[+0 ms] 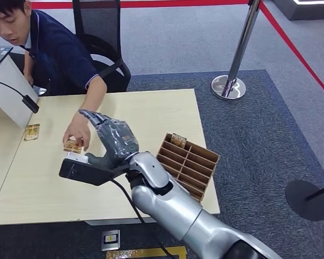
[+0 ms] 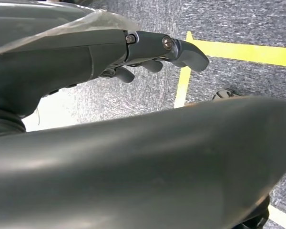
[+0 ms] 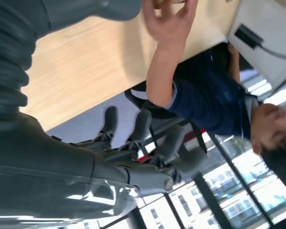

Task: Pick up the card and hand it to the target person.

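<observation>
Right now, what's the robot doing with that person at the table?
The robot's right hand reaches out over the table with its fingers spread, holding nothing. A seated person's hand grips a small gold card just past the robot's fingertips. Another card lies further along the table, and one sits in the wooden slotted tray. The left hand hangs over the floor.

This looks like a demonstration area inside an office building or exhibition hall. A light wooden desk (image 1: pixel 123 113) stands on dark grey carpet (image 1: pixel 250 124) at the middle of the frame, with a black mesh office chair (image 1: pixel 101 38) behind it at upper left. At upper right a chrome stanchion post (image 1: pixel 237 56) carries red barrier tape (image 1: pixel 292 48) that cordons off the space. Yellow floor marking lines (image 2: pixel 242 51) cross the carpet.
</observation>
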Robot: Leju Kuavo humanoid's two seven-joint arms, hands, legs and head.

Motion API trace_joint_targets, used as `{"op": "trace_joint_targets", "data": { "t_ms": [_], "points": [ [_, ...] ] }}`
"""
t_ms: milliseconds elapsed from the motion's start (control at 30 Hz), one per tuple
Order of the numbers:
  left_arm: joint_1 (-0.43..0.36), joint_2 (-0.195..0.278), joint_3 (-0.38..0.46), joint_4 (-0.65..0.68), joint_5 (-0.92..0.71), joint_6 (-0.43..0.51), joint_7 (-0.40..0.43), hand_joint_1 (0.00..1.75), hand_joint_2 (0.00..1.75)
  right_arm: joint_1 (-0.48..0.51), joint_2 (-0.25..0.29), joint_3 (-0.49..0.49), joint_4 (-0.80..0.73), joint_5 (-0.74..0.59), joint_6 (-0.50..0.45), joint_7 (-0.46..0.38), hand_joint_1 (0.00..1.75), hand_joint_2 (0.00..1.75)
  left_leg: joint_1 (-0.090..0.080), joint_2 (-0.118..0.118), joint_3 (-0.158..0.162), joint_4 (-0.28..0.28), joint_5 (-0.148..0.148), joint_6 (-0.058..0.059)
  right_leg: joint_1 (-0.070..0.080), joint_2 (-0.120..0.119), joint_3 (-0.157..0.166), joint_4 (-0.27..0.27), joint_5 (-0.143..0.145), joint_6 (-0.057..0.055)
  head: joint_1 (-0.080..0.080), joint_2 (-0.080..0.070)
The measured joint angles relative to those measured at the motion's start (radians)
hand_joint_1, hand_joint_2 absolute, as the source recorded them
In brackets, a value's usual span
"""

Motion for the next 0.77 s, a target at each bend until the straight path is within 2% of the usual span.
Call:
{"op": "trace_joint_targets", "data": {
  "t_ms": [200, 433, 533, 667, 767],
  "points": [
    [0.003, -0.001, 0.009, 0.000, 0.017, 0.004, -0.002, 0.00, 0.00, 0.293, -0.076, -0.206, -0.455, 0.044, 0.037, -0.070, 0.00, 1.75, -0.001, 0.000, -0.001, 0.000, -0.001, 0.002, 0.001, 0.000, 0.000, -0.002, -0.001, 0.001, 0.000, 0.000],
    [0.006, -0.001, 0.017, 0.000, 0.033, 0.024, -0.002, 0.00, 0.00, 0.575, -0.132, -0.427, -0.826, 0.091, -0.039, -0.080, 0.00, 1.75, -0.001, -0.001, -0.001, 0.000, -0.003, 0.002, -0.001, 0.000, 0.001, -0.003, -0.001, 0.002, 0.000, 0.000],
    [0.005, -0.003, 0.028, 0.000, 0.044, 0.035, 0.001, 0.00, 0.00, 0.666, -0.137, -0.529, -0.914, 0.122, -0.063, -0.061, 0.00, 1.75, -0.001, 0.000, -0.001, 0.000, -0.003, 0.002, -0.001, 0.000, 0.000, -0.003, -0.001, 0.002, 0.000, 0.000],
    [0.004, -0.008, 0.043, 0.000, 0.066, 0.051, 0.004, 0.00, 0.00, 0.758, -0.130, -0.689, -0.949, 0.163, -0.092, 0.021, 0.00, 1.75, -0.001, 0.000, 0.000, 0.000, -0.003, 0.002, -0.001, 0.000, 0.001, -0.003, -0.002, 0.002, 0.000, 0.000],
    [0.005, -0.012, 0.054, 0.000, 0.072, 0.055, 0.004, 0.00, 0.00, 0.799, -0.122, -0.829, -0.928, 0.136, -0.103, -0.016, 0.00, 1.75, -0.001, -0.001, -0.001, 0.000, -0.003, 0.002, -0.001, 0.000, 0.001, -0.003, -0.001, 0.002, 0.000, 0.000]
  ]
}}
